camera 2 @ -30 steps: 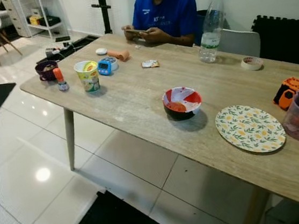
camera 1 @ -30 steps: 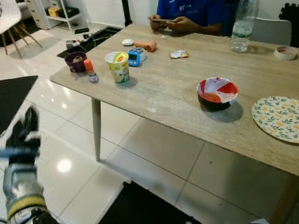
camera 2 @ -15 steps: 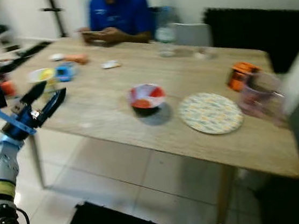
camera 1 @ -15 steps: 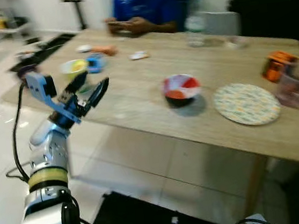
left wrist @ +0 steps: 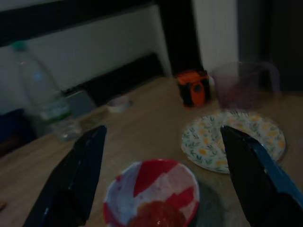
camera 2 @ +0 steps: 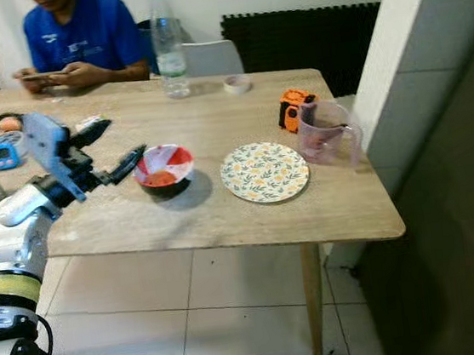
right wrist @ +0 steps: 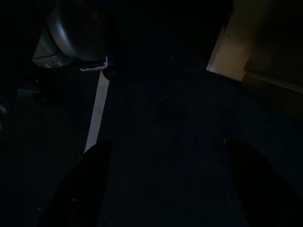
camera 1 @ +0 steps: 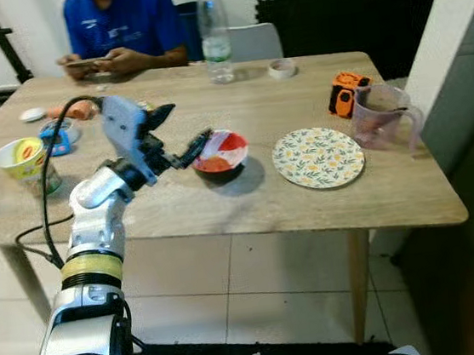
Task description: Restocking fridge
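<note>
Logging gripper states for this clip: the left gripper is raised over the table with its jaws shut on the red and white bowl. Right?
Not quite. The left gripper is raised over the table, but its jaws are open and empty, just short of the red and white bowl. The left wrist view shows the bowl untouched between the spread fingers.

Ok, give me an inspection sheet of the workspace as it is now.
Surface: wooden table, dry, no spills seen.
Job's things: red and white bowl; fridge not seen.
Clutter: floral plate, clear jug, orange device, water bottle, tape roll, yellow cup, blue timer.
Grippers: left gripper open, raised over the table beside the bowl; right gripper open, idle in the dark.
Cables: black cable looping off the left arm.
Surroundings: person seated at the far side with a phone; grey chair; tiled floor.
</note>
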### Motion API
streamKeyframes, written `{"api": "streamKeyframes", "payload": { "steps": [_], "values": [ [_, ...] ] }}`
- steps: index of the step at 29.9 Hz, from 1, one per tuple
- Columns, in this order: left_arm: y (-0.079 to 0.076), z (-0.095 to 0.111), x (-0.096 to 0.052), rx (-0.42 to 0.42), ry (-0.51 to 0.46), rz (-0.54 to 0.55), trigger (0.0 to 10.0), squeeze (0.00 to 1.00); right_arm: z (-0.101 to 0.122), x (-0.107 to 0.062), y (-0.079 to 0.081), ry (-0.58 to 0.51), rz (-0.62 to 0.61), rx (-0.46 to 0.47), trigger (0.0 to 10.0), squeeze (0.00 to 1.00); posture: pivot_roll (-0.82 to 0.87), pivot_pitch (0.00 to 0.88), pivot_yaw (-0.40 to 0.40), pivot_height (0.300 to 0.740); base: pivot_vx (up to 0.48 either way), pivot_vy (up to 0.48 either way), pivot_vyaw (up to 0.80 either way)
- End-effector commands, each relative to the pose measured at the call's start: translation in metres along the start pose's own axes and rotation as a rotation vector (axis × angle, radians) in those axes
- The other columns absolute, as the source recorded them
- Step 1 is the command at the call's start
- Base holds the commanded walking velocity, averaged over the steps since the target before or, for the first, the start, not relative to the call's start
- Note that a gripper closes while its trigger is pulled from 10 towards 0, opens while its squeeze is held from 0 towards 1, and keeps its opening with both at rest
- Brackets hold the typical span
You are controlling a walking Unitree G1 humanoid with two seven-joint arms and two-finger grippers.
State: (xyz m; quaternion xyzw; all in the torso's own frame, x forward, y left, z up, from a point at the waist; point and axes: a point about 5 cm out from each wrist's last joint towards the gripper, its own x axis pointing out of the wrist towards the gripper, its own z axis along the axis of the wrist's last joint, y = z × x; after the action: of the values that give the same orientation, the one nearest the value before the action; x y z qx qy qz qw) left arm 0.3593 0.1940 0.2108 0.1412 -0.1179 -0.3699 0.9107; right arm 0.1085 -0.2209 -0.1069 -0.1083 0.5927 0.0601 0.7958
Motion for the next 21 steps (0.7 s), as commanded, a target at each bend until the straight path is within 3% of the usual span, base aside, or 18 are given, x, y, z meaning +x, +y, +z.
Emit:
{"api": "streamKeyframes", "payload": {
  "steps": [1,10,13,19,21],
  "values": [
    [0.006,0.003,0.000,0.061,0.038,-0.004,10.0,0.00,-0.001,0.000,0.000,0.002,0.001,0.004,10.0,0.00,0.00,0.000,0.020,0.740,0.000,0.000,-0.77],
    [0.007,-0.009,0.000,0.175,0.185,0.007,10.0,0.00,-0.001,0.000,0.001,0.001,0.001,0.003,10.0,0.00,0.00,0.000,0.024,0.740,0.000,0.000,-0.77],
    [0.010,-0.023,-0.005,0.249,0.316,0.026,10.0,0.00,-0.001,0.000,0.001,0.001,0.005,-0.003,10.0,0.00,0.00,0.000,0.023,0.740,0.000,0.000,-0.78],
    [0.012,-0.025,-0.007,0.302,0.365,0.024,10.0,0.00,-0.001,0.000,0.002,-0.001,0.005,-0.001,10.0,0.00,0.00,0.000,0.024,0.740,0.000,0.000,-0.78],
    [0.013,-0.024,-0.006,0.337,0.387,0.012,10.0,0.00,0.000,0.000,0.001,-0.008,0.001,0.010,10.0,0.00,0.00,0.000,0.024,0.740,0.000,0.000,0.00]
  ]
}}
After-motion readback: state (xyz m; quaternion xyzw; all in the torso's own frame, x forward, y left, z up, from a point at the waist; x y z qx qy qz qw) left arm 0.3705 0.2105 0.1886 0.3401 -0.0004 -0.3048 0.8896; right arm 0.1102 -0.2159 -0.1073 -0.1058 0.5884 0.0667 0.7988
